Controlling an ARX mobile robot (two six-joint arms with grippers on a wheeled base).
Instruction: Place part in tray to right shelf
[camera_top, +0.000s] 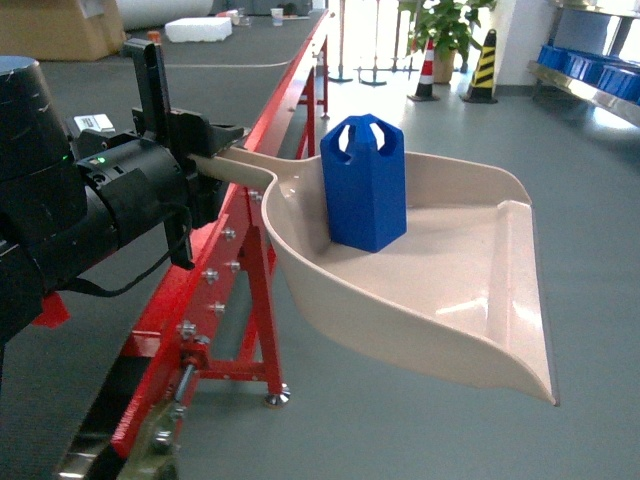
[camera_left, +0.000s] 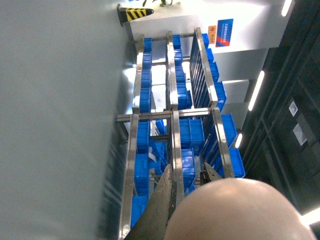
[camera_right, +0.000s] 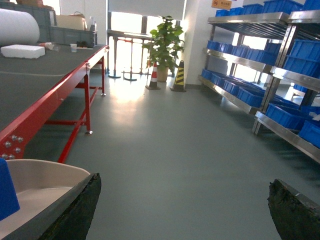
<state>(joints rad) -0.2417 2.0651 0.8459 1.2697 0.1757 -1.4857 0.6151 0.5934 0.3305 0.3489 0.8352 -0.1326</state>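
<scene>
The part (camera_top: 363, 185), a small bright-blue hexagonal block, stands upright in the back of the beige tray (camera_top: 450, 290). The tray hangs in the air over the grey floor. My left gripper (camera_top: 205, 160) is shut on the tray's handle; in the left wrist view its fingers (camera_left: 162, 200) flank the tray's rounded beige handle (camera_left: 235, 210). My right gripper (camera_right: 185, 210) is open and empty, high beside the tray's rim (camera_right: 40, 182), with a corner of the part (camera_right: 6, 192) at the edge. The right shelf (camera_right: 280, 75), a steel rack, stands off to the right (camera_top: 590, 85).
A red-framed conveyor table (camera_top: 250, 130) runs along the left, right behind the tray. Blue crates (camera_right: 280, 107) fill the rack's tiers. A striped cone (camera_top: 484, 65) and a potted plant (camera_top: 445, 25) stand at the far end. Grey floor (camera_right: 175, 140) lies between table and rack.
</scene>
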